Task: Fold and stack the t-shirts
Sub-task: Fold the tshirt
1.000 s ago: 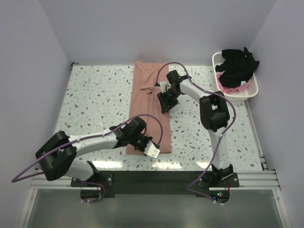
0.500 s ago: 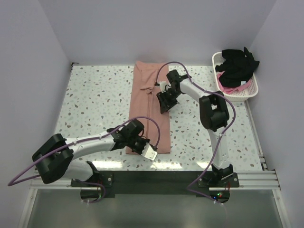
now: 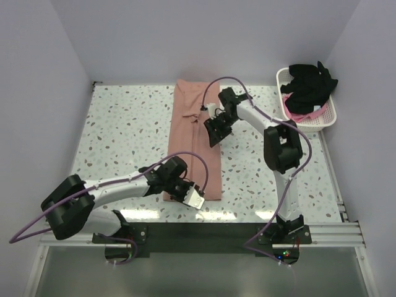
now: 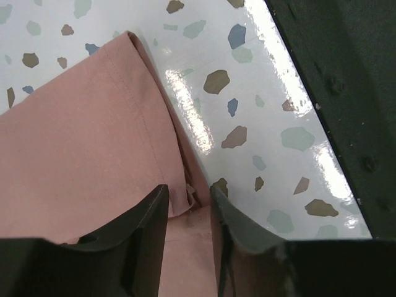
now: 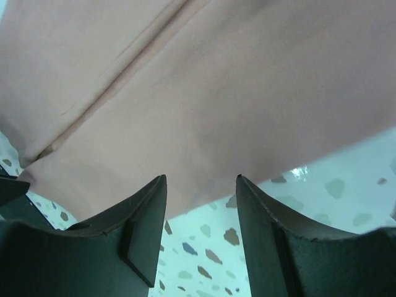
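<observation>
Your salmon-pink t-shirt (image 3: 193, 133) lies flat on the terrazzo table (image 3: 124, 124) as a long narrow strip. In the overhead view it runs from 12 o'clock down to 6 o'clock, just left of centre. The black t-shirt (image 3: 309, 86) and the brighter pink t-shirt (image 3: 301, 115) sit heaped in the white basket (image 3: 332, 115) at 2 o'clock. At the strip's 6 o'clock end, the left gripper (image 4: 189, 195) has its jaws partly open around a small pucker of hem beside the corner. That bite would be thin. If it catches only the top layer, a lift would likely peel the strip open, or the hem could slip out. On the strip's 3 o'clock edge, in its far half, the right gripper (image 5: 200, 180) has its jaws apart, straddling the cloth edge and gripping nothing. Move the near end before this one closes and the fold will probably skew. The left arm's purple cable (image 3: 208, 167) loops over the cloth and may drag it.
</observation>
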You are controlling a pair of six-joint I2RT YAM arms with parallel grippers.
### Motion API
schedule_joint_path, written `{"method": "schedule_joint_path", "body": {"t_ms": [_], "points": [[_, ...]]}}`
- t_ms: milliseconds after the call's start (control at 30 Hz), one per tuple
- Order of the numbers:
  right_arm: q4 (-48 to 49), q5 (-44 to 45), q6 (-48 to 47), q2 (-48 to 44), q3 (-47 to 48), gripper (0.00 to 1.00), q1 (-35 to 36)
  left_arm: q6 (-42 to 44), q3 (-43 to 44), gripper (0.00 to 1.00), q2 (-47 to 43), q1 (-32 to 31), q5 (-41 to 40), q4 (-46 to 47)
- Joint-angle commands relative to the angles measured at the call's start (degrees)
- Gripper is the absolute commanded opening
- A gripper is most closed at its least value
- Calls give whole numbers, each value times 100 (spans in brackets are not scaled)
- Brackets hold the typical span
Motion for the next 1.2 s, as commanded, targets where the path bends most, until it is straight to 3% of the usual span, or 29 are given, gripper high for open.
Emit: {"method": "schedule_joint_path", "body": {"t_ms": [0,67,100,200,300,333,367,433,533,667,800,933,1067,1167], "points": [[-74,215,-433,-1090,154,53,-22,-172,184,40,-634,112,223,-150],[102,460,-522,-1650,75,59,-13,-261,395,48,-969,322,337,-255],[198,549,-583,-1845,39,62,-13,-278,561,60,-1284,402,364,-308],[751,795,-715,-2680,-241,70,-21,-445,834,74,-1847,770,470,-501],[1402,727,-724,-3489,-636,92,-13,-761,1299,100,-2287,1158,479,-581],[1908,665,-689,-3674,-812,95,-13,-936,1344,100,-2394,1193,392,-433],[2165,603,-663,-3841,-1188,99,-4,-1738,1336,100,-2490,1202,-53,-136],[2518,228,-548,-4289,-1593,99,5,-2245,1371,100,-2693,1202,-495,358],[2021,-720,-1583,-4650,-1849,99,22,-1906,1678,100,-2580,1202,-43,-332],[1229,-216,-2778,-4940,-2622,99,802,-285,1768,93,-2324,1246,531,-2081],[1367,48,-3693,-5503,-4150,97,1523,1537,418,87,-2911,1615,715,-3030],[1788,365,-4265,-5714,-5468,82,2166,2629,-149,77,-2642,1949,1023,-3428],[2307,488,-4582,-5741,-6130,58,2465,3236,-123,56,-1493,2248,1296,-3516],[2458,594,-4705,-5575,-6315,49,2632,3578,-79,53,-1191,2388,1278,-3376]]}}
